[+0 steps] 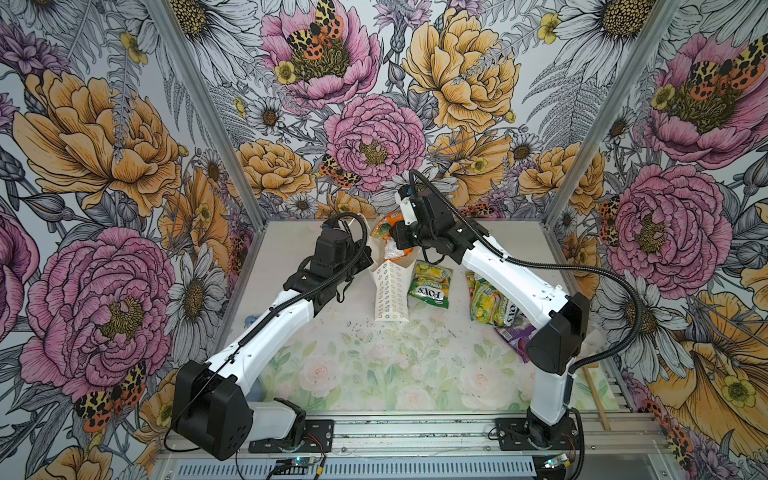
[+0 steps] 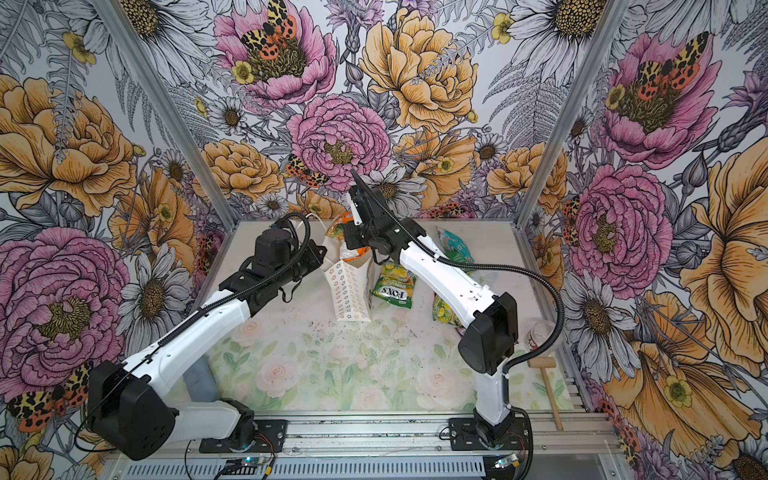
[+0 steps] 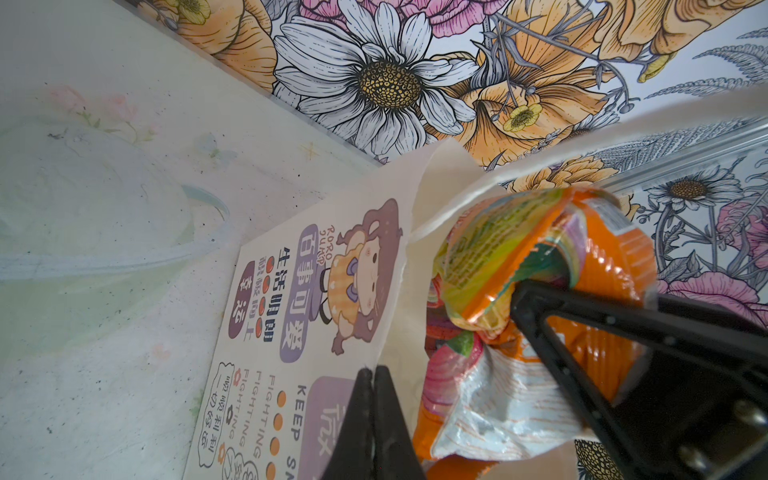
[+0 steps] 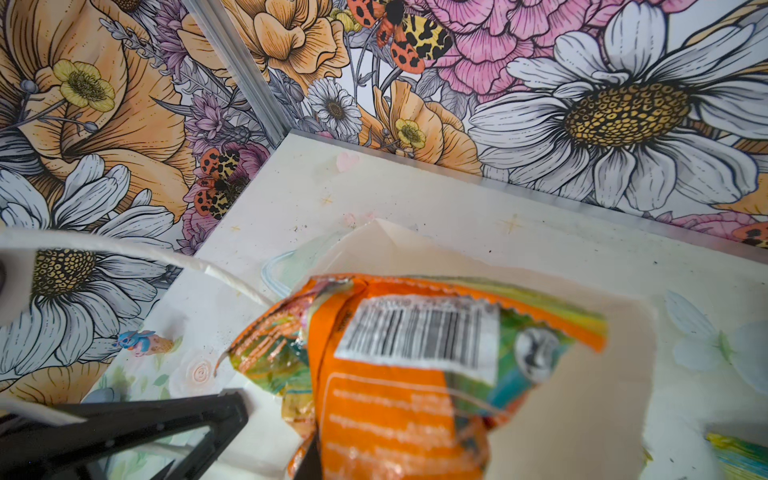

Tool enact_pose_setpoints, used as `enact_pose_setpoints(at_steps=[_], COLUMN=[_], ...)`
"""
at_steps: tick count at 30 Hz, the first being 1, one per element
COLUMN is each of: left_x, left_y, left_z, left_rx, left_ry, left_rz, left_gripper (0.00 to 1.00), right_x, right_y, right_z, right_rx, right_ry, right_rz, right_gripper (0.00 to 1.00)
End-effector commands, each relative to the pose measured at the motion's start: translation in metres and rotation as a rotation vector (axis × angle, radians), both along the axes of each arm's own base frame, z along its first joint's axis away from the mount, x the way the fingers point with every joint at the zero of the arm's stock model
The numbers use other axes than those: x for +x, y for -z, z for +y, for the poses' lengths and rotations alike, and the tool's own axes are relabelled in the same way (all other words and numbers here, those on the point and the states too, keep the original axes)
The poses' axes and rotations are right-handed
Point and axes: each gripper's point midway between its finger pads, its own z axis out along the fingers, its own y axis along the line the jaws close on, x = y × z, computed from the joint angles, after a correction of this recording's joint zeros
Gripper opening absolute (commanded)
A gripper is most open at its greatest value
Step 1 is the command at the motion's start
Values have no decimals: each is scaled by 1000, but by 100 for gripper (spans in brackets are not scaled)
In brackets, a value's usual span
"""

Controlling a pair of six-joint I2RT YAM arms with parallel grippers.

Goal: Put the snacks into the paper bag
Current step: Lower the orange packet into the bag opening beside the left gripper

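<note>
Here's a robot test cell, plainly a lab rig: floral-print panels (image 1: 374, 104) box in the counter (image 1: 374, 374) on three sides, aluminium posts (image 1: 208, 116) rise from its far corners, and a left arm (image 1: 270, 320) and right arm (image 1: 511, 274) are bolted to a slotted rail (image 1: 415, 430) along its near edge, beside bare circuit boards (image 1: 293, 460).

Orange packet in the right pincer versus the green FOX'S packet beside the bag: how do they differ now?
The orange packet is pinched in the right pincer over the paper bag; the green FOX'S packet lies on the table beside it. The orange packet is crumpled; the green one lies flat, label up. Both are glossy.
</note>
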Motion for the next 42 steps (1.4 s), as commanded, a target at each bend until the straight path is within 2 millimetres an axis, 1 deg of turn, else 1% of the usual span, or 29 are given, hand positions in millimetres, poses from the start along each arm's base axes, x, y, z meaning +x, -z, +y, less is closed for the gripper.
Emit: enact_pose_setpoints(at_steps=[1,8,9,12,18,24,28,37,42], left_x=[-3,-4,-4,-5,-5,-5,-4,-5,-6], left_y=[-6,-6,-6,-6,-7,-5,-4,-5,-7], left_z=[0,2,2,3,4,6,5,3,2], left_rx=[-17,-19,-20,-20,-22,-19,-23,-32,-34], left_ry=[3,-2,-4,-5,-8,-15,-12,-3,-1], left_rz=[-24,-24,-25,-26,-28,-24,-21,-23,-27], left_gripper=[0,0,0,0,0,0,0,0,0], right_x=[2,0,0,-2,-6,-12,-15,-14,-15], right_y=[-12,-10,-10,-12,-19,-18,-20,-19,-26], right_z=[14,9,8,6,3,-5,-9,-5,-2], right_rx=[70,63,64,69,79,69,67,82,98], right_ry=[-16,3,8,16,18,31,38,28,17], right_rz=[-1,6,5,9,2,4,2,14,7], right_gripper=[10,11,12,19,23,25,28,37,41])
